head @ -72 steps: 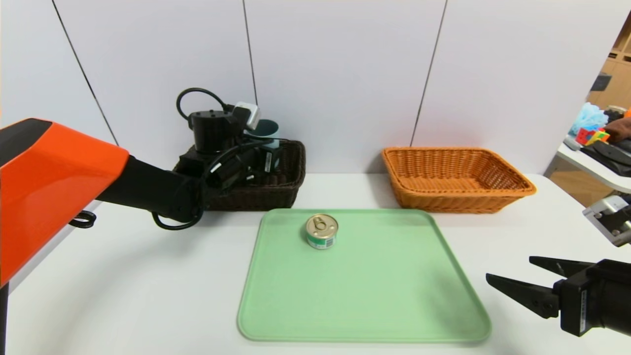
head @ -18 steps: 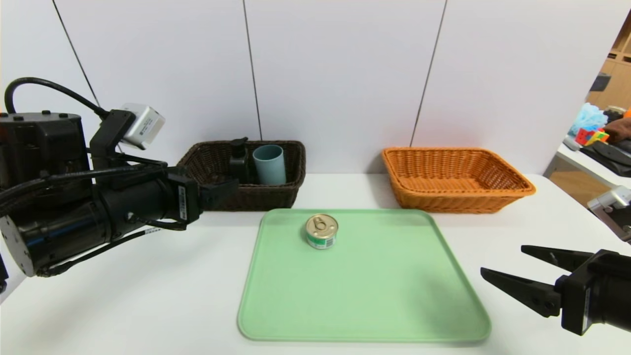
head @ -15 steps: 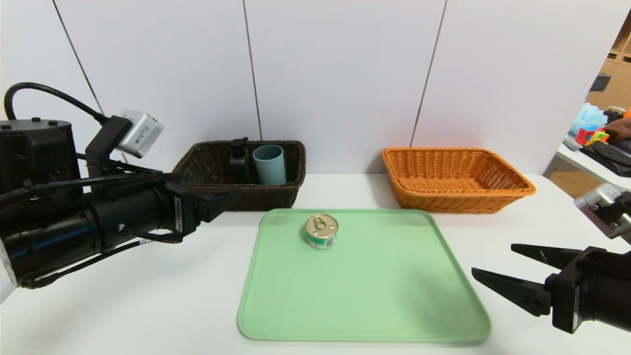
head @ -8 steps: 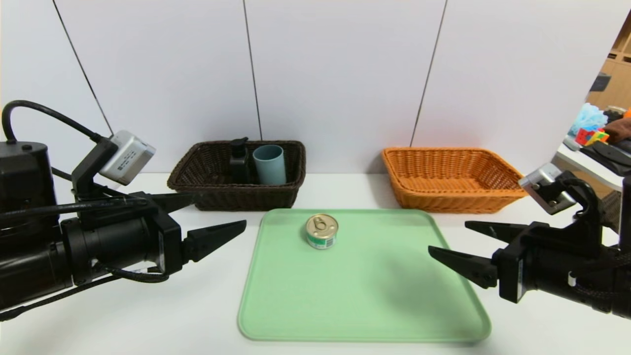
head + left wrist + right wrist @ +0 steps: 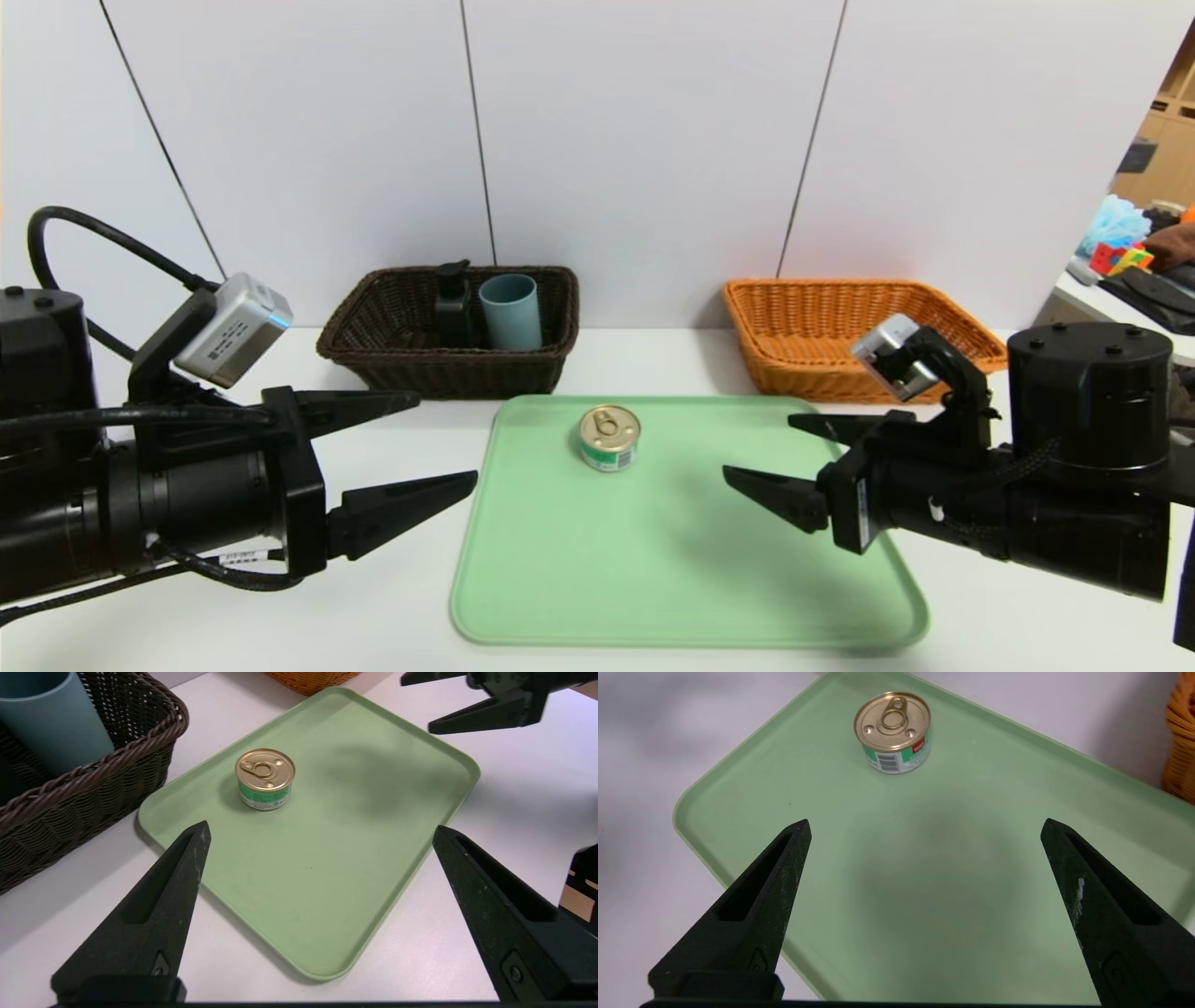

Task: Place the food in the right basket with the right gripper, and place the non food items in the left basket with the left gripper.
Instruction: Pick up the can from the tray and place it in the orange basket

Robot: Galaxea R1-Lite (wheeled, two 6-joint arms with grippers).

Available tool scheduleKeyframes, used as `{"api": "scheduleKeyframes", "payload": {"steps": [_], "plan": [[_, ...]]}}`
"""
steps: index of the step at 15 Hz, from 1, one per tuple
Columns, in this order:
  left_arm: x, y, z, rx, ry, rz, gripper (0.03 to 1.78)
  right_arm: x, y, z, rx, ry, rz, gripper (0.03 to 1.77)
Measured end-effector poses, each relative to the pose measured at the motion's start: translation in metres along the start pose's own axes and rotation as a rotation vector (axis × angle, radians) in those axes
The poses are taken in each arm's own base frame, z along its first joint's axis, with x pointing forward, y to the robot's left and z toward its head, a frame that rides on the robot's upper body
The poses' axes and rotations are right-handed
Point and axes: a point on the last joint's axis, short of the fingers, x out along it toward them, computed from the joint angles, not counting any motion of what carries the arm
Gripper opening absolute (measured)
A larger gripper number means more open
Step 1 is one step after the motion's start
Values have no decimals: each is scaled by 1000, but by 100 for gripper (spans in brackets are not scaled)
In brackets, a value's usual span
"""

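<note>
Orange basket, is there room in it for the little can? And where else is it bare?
Yes. The orange basket holds nothing. The green tray is bare nearer than the can, with the right hand hovering open over its right side. The dark basket is crowded at its right end by the cup and pump bottle.

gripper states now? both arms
Left gripper: open, empty, beside the tray.
Right gripper: open, empty, over the tray, short of the can.

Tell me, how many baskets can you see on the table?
2. The dark brown basket sits at the back on the robot's left; the orange basket sits at the back on its right.
</note>
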Motion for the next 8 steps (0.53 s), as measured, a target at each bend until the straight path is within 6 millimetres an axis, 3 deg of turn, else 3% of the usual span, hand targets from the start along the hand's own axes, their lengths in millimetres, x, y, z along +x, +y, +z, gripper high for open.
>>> {"api": "scheduleKeyframes", "payload": {"steps": [8], "plan": [[1,-2,-2,4,4,-71,169,59,22,-17,-132,-94,93,170]]}}
